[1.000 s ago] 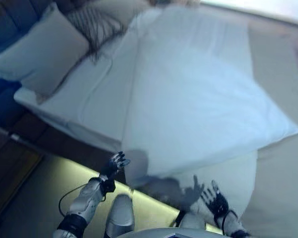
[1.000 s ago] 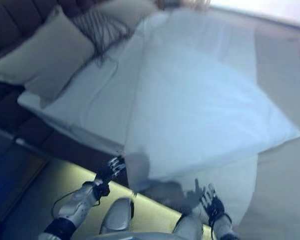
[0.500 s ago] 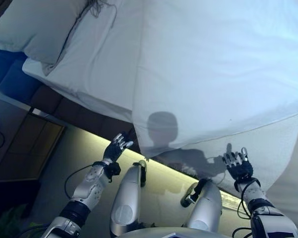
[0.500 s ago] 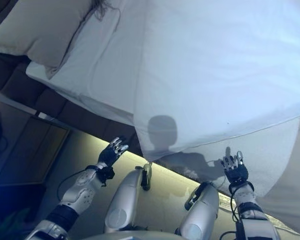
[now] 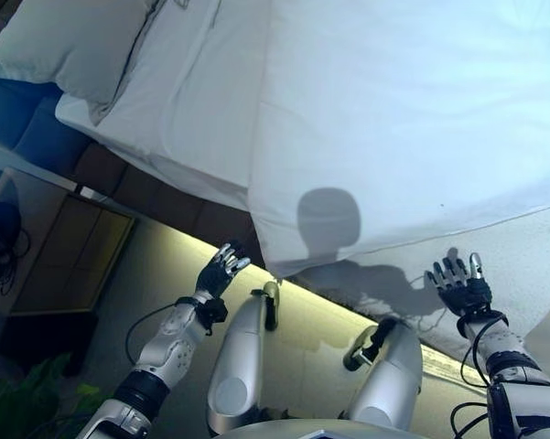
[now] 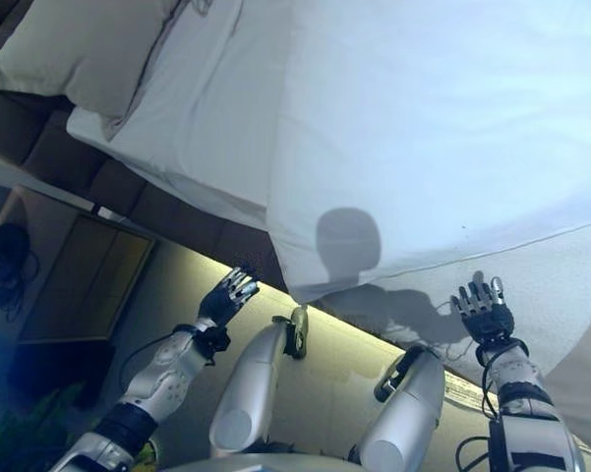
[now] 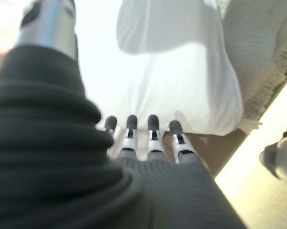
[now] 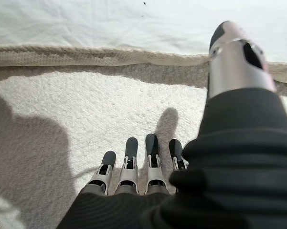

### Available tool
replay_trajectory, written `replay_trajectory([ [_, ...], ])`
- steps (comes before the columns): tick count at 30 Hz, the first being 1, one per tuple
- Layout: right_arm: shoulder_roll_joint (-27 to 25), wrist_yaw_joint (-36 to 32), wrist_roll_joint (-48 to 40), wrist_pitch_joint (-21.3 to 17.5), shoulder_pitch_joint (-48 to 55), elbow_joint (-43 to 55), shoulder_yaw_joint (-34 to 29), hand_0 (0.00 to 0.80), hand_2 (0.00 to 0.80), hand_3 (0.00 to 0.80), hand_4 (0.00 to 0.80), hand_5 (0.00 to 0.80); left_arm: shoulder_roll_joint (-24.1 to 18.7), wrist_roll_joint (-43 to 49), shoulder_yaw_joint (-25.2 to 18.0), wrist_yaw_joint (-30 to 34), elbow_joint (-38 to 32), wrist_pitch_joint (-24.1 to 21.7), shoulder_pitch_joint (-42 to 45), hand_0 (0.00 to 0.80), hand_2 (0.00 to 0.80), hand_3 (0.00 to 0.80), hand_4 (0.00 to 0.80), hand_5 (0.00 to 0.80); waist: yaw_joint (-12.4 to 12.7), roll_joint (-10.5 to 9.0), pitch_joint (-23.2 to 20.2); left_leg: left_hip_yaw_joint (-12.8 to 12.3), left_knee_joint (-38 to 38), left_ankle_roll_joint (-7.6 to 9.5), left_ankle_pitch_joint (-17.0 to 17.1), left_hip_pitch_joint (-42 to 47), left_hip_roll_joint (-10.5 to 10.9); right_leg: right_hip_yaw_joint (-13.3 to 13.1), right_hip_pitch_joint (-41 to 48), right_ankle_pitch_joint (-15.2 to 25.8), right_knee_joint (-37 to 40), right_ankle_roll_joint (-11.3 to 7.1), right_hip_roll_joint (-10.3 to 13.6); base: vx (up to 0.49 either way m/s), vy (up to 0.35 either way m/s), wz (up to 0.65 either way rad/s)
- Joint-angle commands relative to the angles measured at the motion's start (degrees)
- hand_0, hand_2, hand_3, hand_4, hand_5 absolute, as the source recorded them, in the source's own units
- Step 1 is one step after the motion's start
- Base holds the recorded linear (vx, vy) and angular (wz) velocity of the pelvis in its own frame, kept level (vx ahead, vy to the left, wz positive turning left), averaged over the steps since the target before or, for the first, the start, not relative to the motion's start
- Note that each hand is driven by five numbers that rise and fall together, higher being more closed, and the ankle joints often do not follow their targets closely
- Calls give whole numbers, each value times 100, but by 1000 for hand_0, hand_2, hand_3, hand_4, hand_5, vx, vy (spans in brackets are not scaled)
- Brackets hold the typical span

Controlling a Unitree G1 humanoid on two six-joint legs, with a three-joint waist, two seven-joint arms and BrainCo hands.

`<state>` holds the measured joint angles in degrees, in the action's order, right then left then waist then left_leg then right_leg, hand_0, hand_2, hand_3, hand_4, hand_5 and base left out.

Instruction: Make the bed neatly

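A white duvet (image 5: pixel 412 119) covers most of the bed, its near corner hanging over the bed's side above my legs. Under it, a cream textured blanket (image 5: pixel 522 265) hangs down on the right. The white sheet (image 5: pixel 188 101) lies bare on the left, with a grey pillow (image 5: pixel 64 41) at the head. My left hand (image 5: pixel 221 273) is open, held up just left of the duvet's corner and holding nothing. My right hand (image 5: pixel 458 282) is open with fingers spread in front of the blanket; the right wrist view shows its fingers (image 8: pixel 129 162) apart from the blanket (image 8: pixel 86 109).
The dark bed base (image 5: pixel 165 197) runs along the near side above a lit strip of floor. A wooden nightstand (image 5: pixel 69 265) stands at the left beside the dark brown headboard (image 5: pixel 18 119). A green plant (image 5: pixel 37 402) shows at the lower left.
The camera has tilted down and nearer the bed's side, so the whole picture shifted. Both hands stay open and empty; the right hand has moved lower in front of the hanging blanket.
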<state>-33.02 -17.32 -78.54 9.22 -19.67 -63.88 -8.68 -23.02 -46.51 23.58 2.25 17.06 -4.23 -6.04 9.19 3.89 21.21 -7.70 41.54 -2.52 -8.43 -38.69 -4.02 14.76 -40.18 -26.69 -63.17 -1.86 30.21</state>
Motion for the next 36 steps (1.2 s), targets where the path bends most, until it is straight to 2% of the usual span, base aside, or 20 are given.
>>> replay_trajectory([
  [1, -355, -156, -65, -117, -599, -92, -285, 0, 0, 0, 0, 0, -22, -159, 70, 58, -156, -262, 25, 0, 0, 0, 0, 0, 166, 42, -191, 118, 291, 93, -521, 223, -285, -527, -262, 2446, 1617, -796, 11, 48, -38, 0],
  [5, -238, 181, -215, -134, -634, -23, -296, 0, 0, 0, 0, 0, -46, -156, 114, 6, -88, -299, 6, 0, 0, 0, 0, 0, 175, -21, -221, 124, 239, 73, -551, 344, -311, -504, -183, 2440, 1619, -827, 6, 39, -37, 1],
  [10, -117, 561, -209, -371, -543, -180, -280, 0, 0, 0, 0, 0, 6, -115, 158, -91, -55, -288, -92, 0, 0, 0, 0, 0, 163, -43, -215, 119, 164, 52, -555, 456, -376, -513, -111, 2455, 1683, -866, -39, 1, -11, 3],
  [16, -243, 263, -242, -429, -643, -277, -268, 0, 0, 0, 0, 0, -18, -120, 151, -154, -37, -208, -263, 0, 0, 0, 0, 0, 198, -102, -201, 109, 11, -2, -523, 557, -444, -421, 8, 2525, 1880, -937, -83, -33, -20, 4],
  [22, -411, 110, -487, -286, -778, -179, -368, 0, 0, 0, 0, 0, -140, -168, 115, -105, 43, -167, -289, 0, 0, 0, 0, 0, 269, -196, -268, 118, -150, 6, -484, 765, -428, -345, 212, 2556, 1979, -976, -65, 39, -18, -1],
  [28, -608, 231, -431, -25, -1185, -356, -268, 0, 0, 0, 0, 0, -142, -286, 180, -51, 303, -300, -374, 0, 0, 0, 0, 0, 340, -150, -263, 177, -119, 33, -467, 708, -369, -349, 134, 2533, 1864, -961, -62, 8, 14, -2],
  [36, -553, 309, -588, 21, -1343, -474, -144, 0, 0, 0, 0, 0, -28, -337, 297, -105, 513, -494, -441, 0, 0, 0, 0, 0, 336, -68, -212, 220, -36, 29, -429, 516, -349, -418, -48, 2501, 1723, -909, -79, -4, 4, 0],
])
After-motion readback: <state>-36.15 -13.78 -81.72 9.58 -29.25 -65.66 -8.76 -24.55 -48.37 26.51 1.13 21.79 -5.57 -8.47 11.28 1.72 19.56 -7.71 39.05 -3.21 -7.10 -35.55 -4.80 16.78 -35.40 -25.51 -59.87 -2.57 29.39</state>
